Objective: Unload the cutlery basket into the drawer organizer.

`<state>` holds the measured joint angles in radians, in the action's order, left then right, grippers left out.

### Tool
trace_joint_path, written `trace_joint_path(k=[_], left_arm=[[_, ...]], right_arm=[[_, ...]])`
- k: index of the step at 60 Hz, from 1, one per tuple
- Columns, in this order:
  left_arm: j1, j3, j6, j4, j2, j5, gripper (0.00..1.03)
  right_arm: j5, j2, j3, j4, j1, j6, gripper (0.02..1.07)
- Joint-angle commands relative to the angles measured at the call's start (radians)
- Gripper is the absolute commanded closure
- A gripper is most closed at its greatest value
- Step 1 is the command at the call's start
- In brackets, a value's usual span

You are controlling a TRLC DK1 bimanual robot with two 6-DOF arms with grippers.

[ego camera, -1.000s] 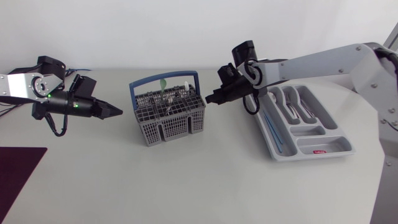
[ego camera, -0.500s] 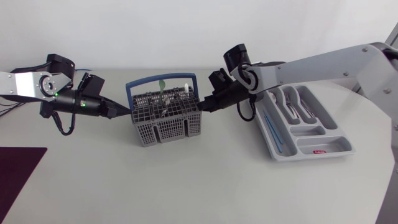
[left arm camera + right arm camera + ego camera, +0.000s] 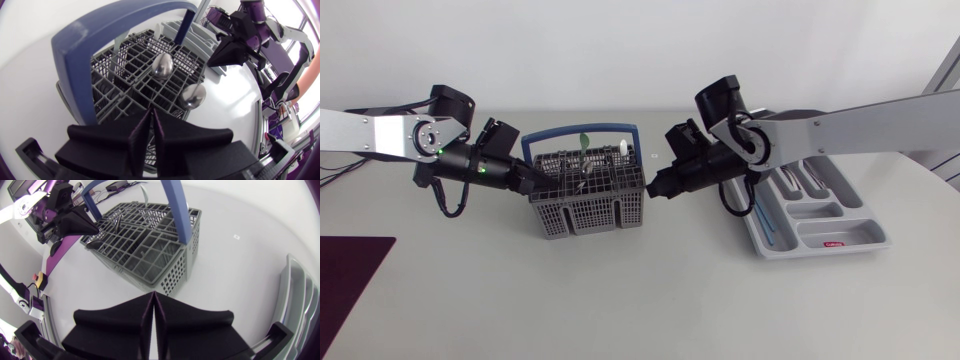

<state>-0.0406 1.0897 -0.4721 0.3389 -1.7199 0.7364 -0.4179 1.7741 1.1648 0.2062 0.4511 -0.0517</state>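
Our left hand has its fingers pressed together and holds nothing. Its tip is over the left part of the cutlery basket; we cannot tell whether it touches. Our right hand is likewise pressed together and empty, just beside the basket's right wall. The basket stands upright on the worktop with two spoons bowl-up inside. The drawer organizer lies to its right, near but apart.

The basket looks light to us, so a push from either side could slide or tip it and spill the cutlery. Closed fingers cannot take a spoon, and a wedge tip could jam in the grid. The blue handle arches over the spoons and both hands are close to the basket, so a knock seems likely.
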Motion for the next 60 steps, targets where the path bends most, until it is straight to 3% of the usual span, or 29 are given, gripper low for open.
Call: trace_joint_path(k=[1, 20, 28, 38, 47, 60], left_arm=[[0.011, -0.011, 0.006, 0.011, 0.022, 0.015, 0.87], [0.159, -0.151, -0.04, 0.049, 0.335, 0.024, 0.87], [0.196, -0.166, -0.079, 0.037, 0.321, -0.012, 0.87], [0.185, -0.157, -0.074, -0.074, 0.189, -0.097, 0.87], [0.131, -0.116, -0.042, -0.159, 0.057, -0.157, 0.87], [0.058, -0.08, -0.022, -0.169, -0.01, -0.16, 0.87]], right_arm=[[0.007, -0.03, -0.043, -0.01, 0.008, 0.003, 1.01], [0.042, -0.047, -0.027, -0.01, -0.015, -0.005, 1.01], [0.062, -0.033, -0.004, -0.01, -0.014, -0.005, 1.01], [0.085, 0.016, 0.029, -0.024, -0.009, -0.002, 1.01], [0.103, 0.082, 0.062, -0.039, -0.008, 0.0, 1.01], [0.099, 0.102, 0.067, -0.044, 0.021, 0.0, 1.01]])
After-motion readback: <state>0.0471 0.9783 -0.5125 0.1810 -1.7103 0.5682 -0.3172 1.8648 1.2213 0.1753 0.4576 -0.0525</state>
